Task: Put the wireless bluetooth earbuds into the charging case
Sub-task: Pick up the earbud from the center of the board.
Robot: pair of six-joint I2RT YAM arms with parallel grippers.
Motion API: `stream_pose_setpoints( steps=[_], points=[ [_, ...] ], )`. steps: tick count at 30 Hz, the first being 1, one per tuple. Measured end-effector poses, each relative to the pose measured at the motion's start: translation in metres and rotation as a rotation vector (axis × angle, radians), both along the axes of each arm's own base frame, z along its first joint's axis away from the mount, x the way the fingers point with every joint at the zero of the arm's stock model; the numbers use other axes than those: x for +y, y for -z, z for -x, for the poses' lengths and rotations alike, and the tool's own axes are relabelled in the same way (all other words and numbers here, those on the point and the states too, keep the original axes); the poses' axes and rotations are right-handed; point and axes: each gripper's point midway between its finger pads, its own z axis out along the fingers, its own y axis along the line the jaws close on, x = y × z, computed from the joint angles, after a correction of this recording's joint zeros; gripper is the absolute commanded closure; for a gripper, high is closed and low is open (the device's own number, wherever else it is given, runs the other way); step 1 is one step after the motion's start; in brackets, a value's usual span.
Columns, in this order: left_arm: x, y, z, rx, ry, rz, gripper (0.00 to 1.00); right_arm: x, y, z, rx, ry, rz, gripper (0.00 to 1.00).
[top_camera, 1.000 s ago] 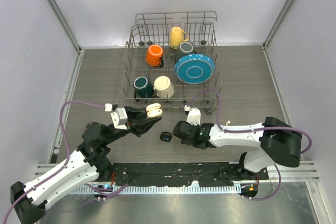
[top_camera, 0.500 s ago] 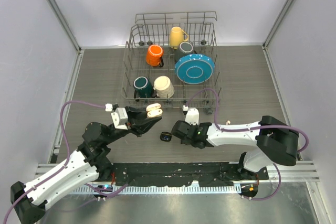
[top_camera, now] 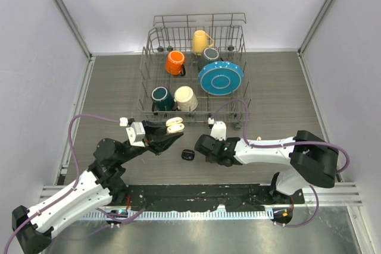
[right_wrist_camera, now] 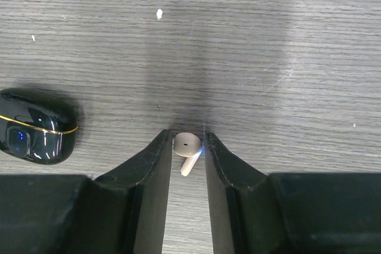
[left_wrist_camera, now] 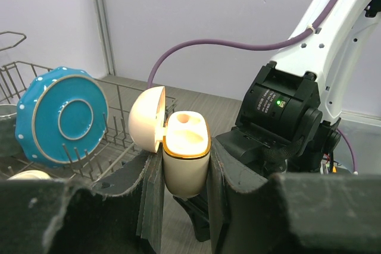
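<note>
My left gripper [top_camera: 169,129] is shut on a cream charging case [top_camera: 174,124] and holds it upright above the table. In the left wrist view the case [left_wrist_camera: 186,159] sits between my left gripper's [left_wrist_camera: 184,168] jaws with its lid open to the left. My right gripper [top_camera: 201,146] is down at the table. In the right wrist view my right gripper [right_wrist_camera: 187,139] is closing on a white stemmed earbud [right_wrist_camera: 187,144] that lies on the wood. The black earbuds are out of view, and the other white earbud lies on the table behind my right arm.
A black charging case [top_camera: 188,155] lies on the table just left of the right gripper, and shows in the right wrist view [right_wrist_camera: 36,126]. Behind stands a wire dish rack [top_camera: 238,31] with mugs and a blue plate [top_camera: 220,77].
The right gripper has shifted slightly left toward the black case. The left arm and the cream case have not moved.
</note>
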Motion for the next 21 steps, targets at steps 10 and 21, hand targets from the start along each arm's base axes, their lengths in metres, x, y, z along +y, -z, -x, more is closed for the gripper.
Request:
stream_pose_setpoints(
  steps=[10, 21],
  points=[
    [-0.0002, 0.0035, -0.0002, 0.005, 0.0, -0.005, 1.0, -0.0006, 0.0002, 0.0005, 0.005, 0.002, 0.001, 0.7],
    [0.0001, 0.0031, 0.0001, 0.004, 0.0, -0.004, 1.0, -0.002, -0.001, 0.0016, 0.01, 0.001, 0.008, 0.83]
  ],
)
